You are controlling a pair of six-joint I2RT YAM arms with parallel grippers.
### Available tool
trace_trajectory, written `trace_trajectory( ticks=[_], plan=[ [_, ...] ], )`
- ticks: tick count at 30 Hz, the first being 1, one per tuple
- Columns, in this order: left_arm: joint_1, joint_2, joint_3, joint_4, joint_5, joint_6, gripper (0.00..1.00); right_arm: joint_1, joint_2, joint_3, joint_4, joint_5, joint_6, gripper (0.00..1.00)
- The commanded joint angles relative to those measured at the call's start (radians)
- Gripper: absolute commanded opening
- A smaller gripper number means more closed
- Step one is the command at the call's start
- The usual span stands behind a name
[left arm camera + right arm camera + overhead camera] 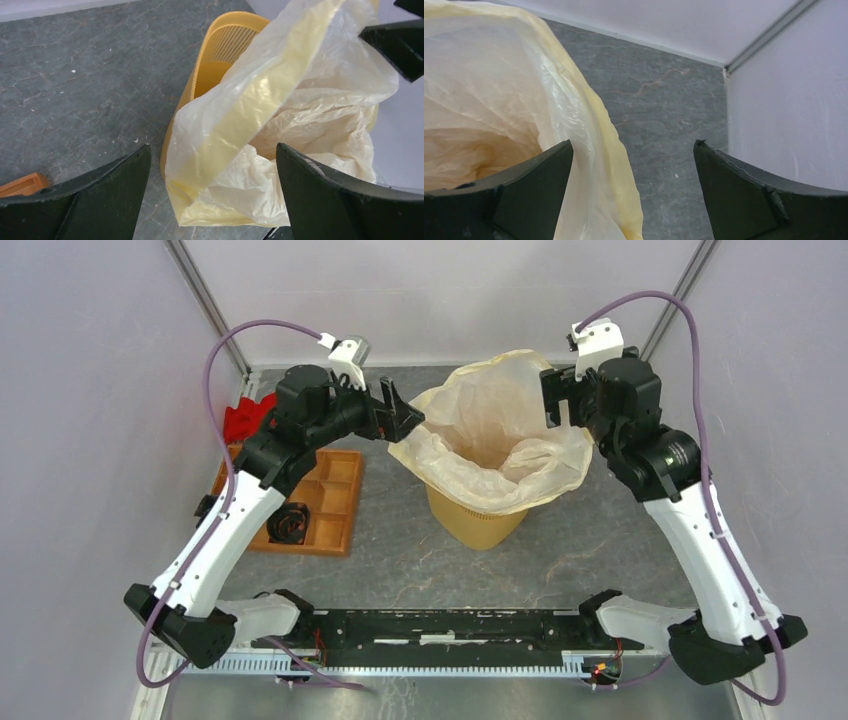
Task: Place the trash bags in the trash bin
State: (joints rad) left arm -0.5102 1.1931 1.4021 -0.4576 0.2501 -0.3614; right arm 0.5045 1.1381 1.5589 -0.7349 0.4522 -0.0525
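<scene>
The bag (500, 430) is sitting in the bin (478, 525), flopping over its rim, the left gripper (405, 412) and right gripper (553, 398) are gaping wide beside it, and a black thing (290, 523) is lying in the tray (335, 495).

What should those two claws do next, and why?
Probably close the left gripper on the edge of the trash bag and adjust it. It already lines the trash bin, its mouth draped over the rim, and both grippers stand open, holding nothing.
</scene>
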Motion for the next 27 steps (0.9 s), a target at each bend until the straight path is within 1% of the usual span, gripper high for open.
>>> trace_trajectory(
  ticks=[1,4,6,7,9,11,14,16,18,20,21,22,25,27],
  plan=[
    [-0.011,0.027,0.090,-0.011,0.017,0.114,1.00,-0.139,0.030,0.073,0.060,-0.343,-0.035,0.98],
    [-0.015,0.059,0.110,-0.013,0.035,0.126,1.00,-0.260,0.017,0.001,0.131,-0.537,0.025,0.97],
    [-0.015,0.082,0.123,-0.017,0.015,0.118,0.98,-0.339,-0.002,-0.055,0.189,-0.645,0.075,0.78],
    [-0.014,0.093,0.132,-0.021,-0.006,0.106,0.95,-0.369,-0.013,-0.085,0.215,-0.688,0.108,0.72],
    [-0.014,0.123,0.161,-0.024,-0.023,0.079,0.90,-0.422,-0.023,-0.129,0.265,-0.787,0.140,0.68],
    [-0.015,0.159,0.191,-0.025,0.006,0.071,0.85,-0.450,-0.026,-0.156,0.288,-0.838,0.155,0.65],
    [-0.014,0.185,0.212,-0.029,-0.021,0.069,0.82,-0.475,-0.042,-0.200,0.335,-0.894,0.164,0.58],
    [-0.014,0.204,0.224,-0.024,-0.018,0.073,0.80,-0.487,-0.043,-0.218,0.352,-0.924,0.172,0.49],
    [-0.014,0.224,0.236,-0.021,0.063,0.084,0.88,-0.488,-0.040,-0.232,0.370,-0.956,0.178,0.47],
    [-0.021,0.222,0.234,-0.019,0.120,0.111,0.96,-0.488,-0.042,-0.247,0.378,-0.970,0.182,0.48],
    [-0.029,0.205,0.222,-0.011,0.127,0.133,0.99,-0.488,-0.042,-0.250,0.376,-0.971,0.180,0.48],
    [-0.039,0.186,0.194,0.006,0.120,0.155,1.00,-0.488,-0.044,-0.249,0.371,-0.971,0.174,0.48],
    [-0.067,0.076,0.082,0.121,0.039,0.218,1.00,-0.488,-0.054,-0.251,0.361,-0.970,0.165,0.49],
    [-0.134,0.043,0.045,0.178,-0.081,0.296,1.00,-0.488,-0.061,-0.250,0.362,-0.970,0.167,0.49]
  ],
)
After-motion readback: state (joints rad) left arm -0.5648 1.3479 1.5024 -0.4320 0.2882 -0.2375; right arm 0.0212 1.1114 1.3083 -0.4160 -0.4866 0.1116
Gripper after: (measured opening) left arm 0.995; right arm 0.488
